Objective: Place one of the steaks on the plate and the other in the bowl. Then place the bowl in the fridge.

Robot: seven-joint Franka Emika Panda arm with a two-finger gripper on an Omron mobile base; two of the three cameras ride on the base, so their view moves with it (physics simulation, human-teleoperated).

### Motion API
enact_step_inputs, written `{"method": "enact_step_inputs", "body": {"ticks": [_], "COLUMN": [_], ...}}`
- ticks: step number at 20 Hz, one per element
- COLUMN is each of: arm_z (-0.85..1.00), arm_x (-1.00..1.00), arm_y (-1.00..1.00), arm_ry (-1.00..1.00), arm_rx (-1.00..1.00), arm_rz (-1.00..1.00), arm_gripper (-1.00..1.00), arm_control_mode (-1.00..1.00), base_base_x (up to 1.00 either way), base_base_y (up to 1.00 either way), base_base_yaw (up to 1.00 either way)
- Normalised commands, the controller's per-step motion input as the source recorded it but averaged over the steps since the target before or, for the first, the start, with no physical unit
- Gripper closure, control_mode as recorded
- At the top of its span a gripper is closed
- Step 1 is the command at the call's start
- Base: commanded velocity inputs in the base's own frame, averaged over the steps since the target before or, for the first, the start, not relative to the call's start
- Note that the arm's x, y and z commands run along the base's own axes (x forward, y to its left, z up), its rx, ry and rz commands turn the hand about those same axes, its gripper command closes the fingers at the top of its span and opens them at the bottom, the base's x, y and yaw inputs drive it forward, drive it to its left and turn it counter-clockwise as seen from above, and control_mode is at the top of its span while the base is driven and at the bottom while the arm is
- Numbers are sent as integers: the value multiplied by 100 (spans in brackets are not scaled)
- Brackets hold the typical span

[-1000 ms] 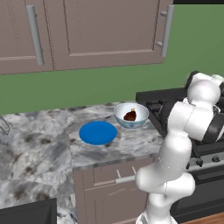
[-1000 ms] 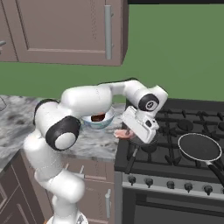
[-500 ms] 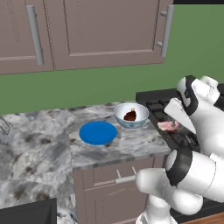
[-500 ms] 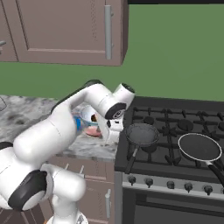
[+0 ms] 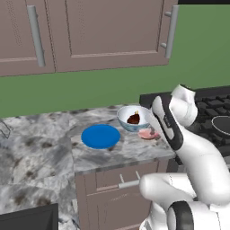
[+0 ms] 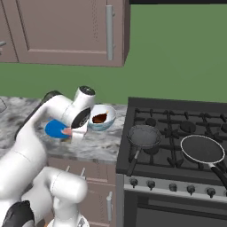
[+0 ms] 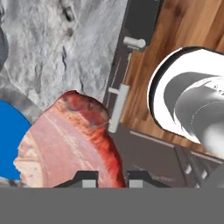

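From the left base view I read the counter left to right: the blue plate (image 5: 100,136) lies flat on the marble counter (image 5: 40,152), then the bowl (image 5: 134,117) sits just beside it toward the stove (image 5: 211,112), and the dark steak (image 5: 134,119) is already inside that bowl. Right of the bowl's near edge hangs the pink steak (image 5: 148,133), pinched in my gripper (image 5: 155,133), whose fingers are closed tight on the meat. So the plate lies to the left of what I carry, with bare counter between.

In the right base view the gripper (image 6: 73,131) and pink steak (image 6: 67,131) sit at the plate's (image 6: 55,128) near right edge, with the bowl (image 6: 102,118) just behind and to the right.

The hand view settles it for me: the pink steak (image 7: 70,142) hangs ahead of the fingertips (image 7: 89,180), and a blue slice of the plate (image 7: 11,140) peeks out past the steak's left side, partly beneath it. My judgement is that the steak is not yet centred over the plate, so the carry should go further toward that blue side before I release. The fridge step comes later.
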Motion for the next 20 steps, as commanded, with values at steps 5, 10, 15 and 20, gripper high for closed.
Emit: {"method": "enact_step_inputs", "body": {"ticks": [5, 10, 15, 20], "arm_z": [0, 0, 0, -6], "arm_x": [40, 63, 75, 76], "arm_y": [100, 88, 63, 1], "arm_ry": [1, 1, 2, 8], "arm_rx": [-20, -18, -14, -4], "arm_rz": [0, -1, -3, 0], "arm_gripper": [100, 100, 100, 100], "arm_control_mode": [-100, -100, -100, -100], "base_base_x": [0, 0, 0, 0], "base_base_y": [0, 0, 0, 0], "base_base_yaw": [0, 0, 0, 0]}}
